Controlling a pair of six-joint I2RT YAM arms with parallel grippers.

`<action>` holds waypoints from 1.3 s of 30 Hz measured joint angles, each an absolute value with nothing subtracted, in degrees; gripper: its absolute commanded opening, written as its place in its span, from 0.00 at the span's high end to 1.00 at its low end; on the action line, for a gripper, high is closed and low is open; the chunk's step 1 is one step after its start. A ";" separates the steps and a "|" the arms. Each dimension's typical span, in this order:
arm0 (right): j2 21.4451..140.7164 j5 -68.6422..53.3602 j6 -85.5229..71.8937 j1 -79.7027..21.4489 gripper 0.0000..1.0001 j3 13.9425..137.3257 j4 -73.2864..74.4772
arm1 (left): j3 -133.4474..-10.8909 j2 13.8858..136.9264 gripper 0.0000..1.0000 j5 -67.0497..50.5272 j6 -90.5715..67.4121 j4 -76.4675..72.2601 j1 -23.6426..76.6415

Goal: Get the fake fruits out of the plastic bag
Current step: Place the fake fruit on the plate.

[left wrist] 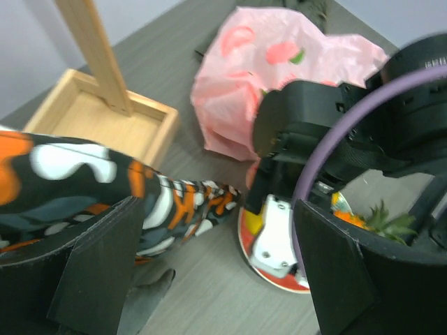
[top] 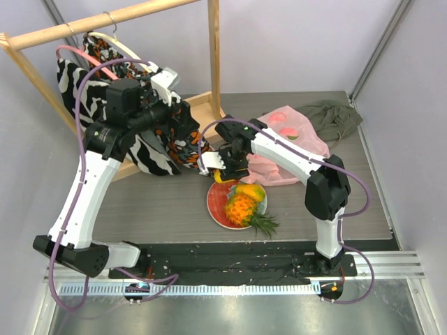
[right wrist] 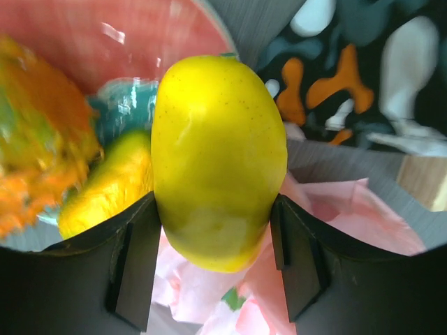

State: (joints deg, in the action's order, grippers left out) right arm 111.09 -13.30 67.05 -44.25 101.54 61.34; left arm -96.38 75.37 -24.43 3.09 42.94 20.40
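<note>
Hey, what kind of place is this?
Probably a robotics lab test cell, not a home: arms bolted to a metal rail, bare panel walls, and staged props like the wooden rack and fake fruits.

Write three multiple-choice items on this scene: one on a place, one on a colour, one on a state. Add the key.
1. Where does the pineapple lie?
A) on the plate
B) in the plastic bag
C) on the green cloth

2. What colour is the fruit held by the right gripper?
A) red
B) yellow
C) green

3. How do the jaws of the left gripper stand?
A) shut on the plastic bag
B) shut on a hanger
C) open

Key:
1 A, it rests on the patterned plate.
2 B, a yellow mango sits clamped between the jaws.
3 C, they stand wide apart with nothing between them.
</note>
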 measured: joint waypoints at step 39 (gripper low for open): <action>98.96 -9.63 69.06 -32.97 0.00 94.63 60.27 | -102.56 87.42 0.16 -28.16 -0.56 36.38 23.66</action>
